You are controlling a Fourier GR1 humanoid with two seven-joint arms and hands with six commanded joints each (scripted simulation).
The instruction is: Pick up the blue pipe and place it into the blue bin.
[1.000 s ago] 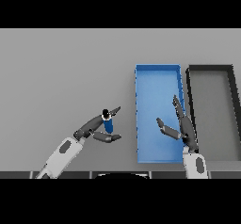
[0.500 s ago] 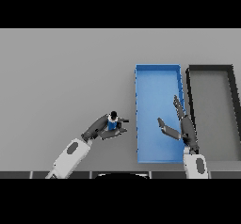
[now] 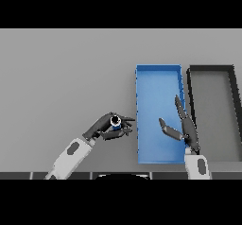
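head view: the left hand (image 3: 103, 127) reaches in from the lower left, its fingers and thumb curled around the blue pipe (image 3: 115, 121), grasping it. the pipe shows its dark round end facing up, with a bit of blue below it between the fingers. it sits over the grey table (image 3: 66, 77), just left of the blue bin (image 3: 158, 75) and near the bin's lower left wall, not inside it. the right hand (image 3: 182, 127) hangs over the right part of the blue bin, fingers straight and spread, thumb out to the left, holding nothing. a black bin (image 3: 211, 69) stands just beside the blue bin on its right.
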